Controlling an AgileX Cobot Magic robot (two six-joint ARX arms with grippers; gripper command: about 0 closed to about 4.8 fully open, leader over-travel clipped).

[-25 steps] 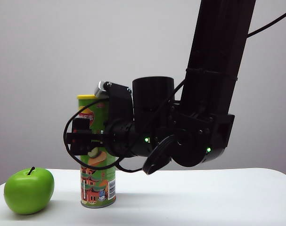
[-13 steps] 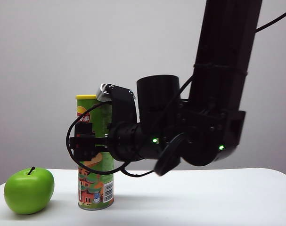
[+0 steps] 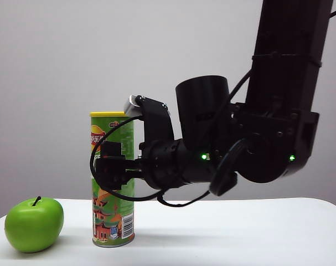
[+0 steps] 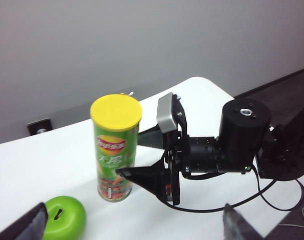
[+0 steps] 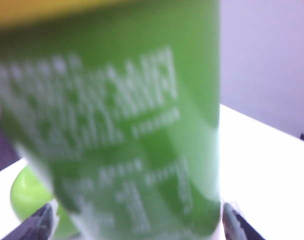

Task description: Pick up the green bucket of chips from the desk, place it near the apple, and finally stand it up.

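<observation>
The white desk carries everything, its surface stretching from the rounded corner at the left of the exterior view across to the right edge. Above it hangs the black right arm, coming down from the upper right and bending level toward the left. At its tip the right end effector sits at mid-height of the green bucket of chips; the left wrist view shows its two dark fingers spread wide, one on each side of the can, with the can's wall between them but not squeezed, so the end effector is apart and holds nothing. The right wrist view is filled by the can's blurred green side, with finger tips showing in both lower corners.

The bucket of chips stands upright on its metal base on the desk, yellow lid on top, barcode low on its side. Near it to the left in the exterior view, not touching, rests the green apple, stem up.

The left end effector shows only as two dark finger tips set far apart in its own wrist view, high over the desk and holding nothing.
</observation>
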